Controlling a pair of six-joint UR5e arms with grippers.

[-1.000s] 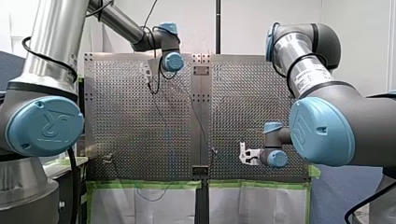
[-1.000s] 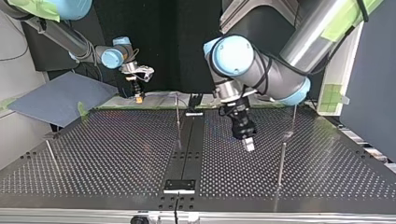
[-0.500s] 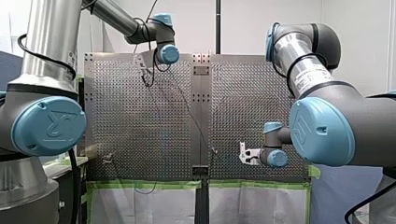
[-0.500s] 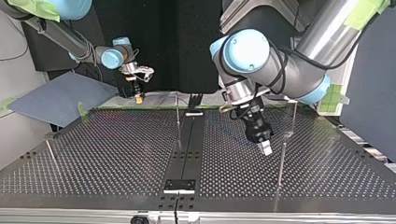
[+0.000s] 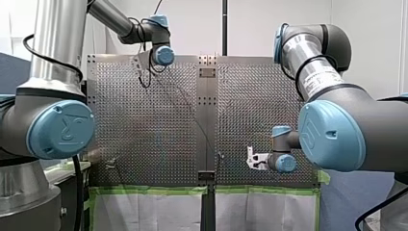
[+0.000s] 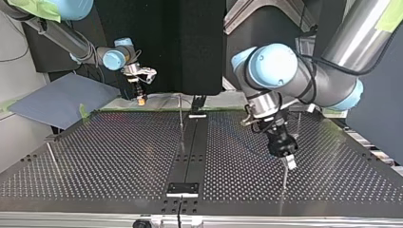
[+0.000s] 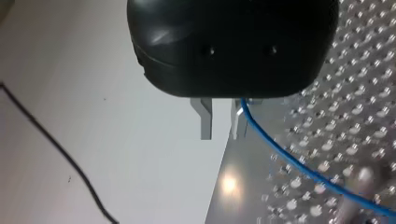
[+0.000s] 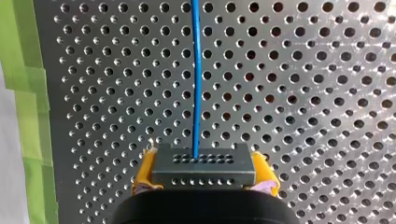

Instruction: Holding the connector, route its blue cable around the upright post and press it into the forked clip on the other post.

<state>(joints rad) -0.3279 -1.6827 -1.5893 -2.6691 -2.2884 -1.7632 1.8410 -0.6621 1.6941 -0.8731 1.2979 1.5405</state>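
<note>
Clamps the grey connector (image 8: pixel 203 172) between the yellow pads (image 8: pixel 144 169) of my right gripper (image 8: pixel 204 163), low over the perforated table (image 8: pixel 303 70). Sends the blue cable (image 8: pixel 195 74) straight ahead from the connector's face. Holds my left gripper (image 7: pixel 220 135) with its metal fingers (image 7: pixel 206 121) slightly apart and nothing between them, cable lying against the outer side of one. Hangs, in the top view, just above a thin post (image 6: pixel 284 183) at the right.

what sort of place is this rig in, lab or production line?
Probably a robotics lab bench: my left arm and my right arm over a perforated table, green tape on its edge, an upright post.
</note>
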